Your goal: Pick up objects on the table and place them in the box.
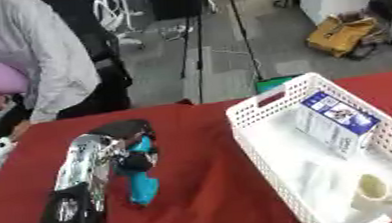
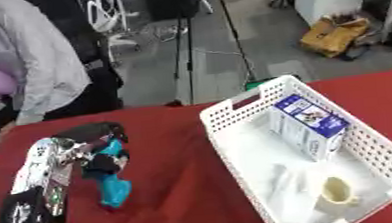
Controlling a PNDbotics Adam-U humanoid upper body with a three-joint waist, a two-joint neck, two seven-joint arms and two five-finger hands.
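Surface: a red cloth-covered surface [image 1: 196, 183], lying slightly askew in both views.
Left hand: the left hand [image 1: 127, 139] comes in from the near left corner, its silver and black arm running up from the near edge; the fingers are curled round the upper part of a teal object.
Teal object: the teal object [image 1: 142, 185] hangs from the hand toward the left side of the surface, its lower end low over the red cloth or touching it; I cannot tell which.
Box: a white perforated box [image 2: 226, 112] sits along the right side of the surface, well apart from the teal object.
Box contents: a blue and white carton [image 2: 310, 124] stands toward the far end, a pale cup [image 2: 336, 193] lies near the near end, and something clear and crumpled [image 2: 284, 184] lies between them.
Right hand: it shows in neither view.
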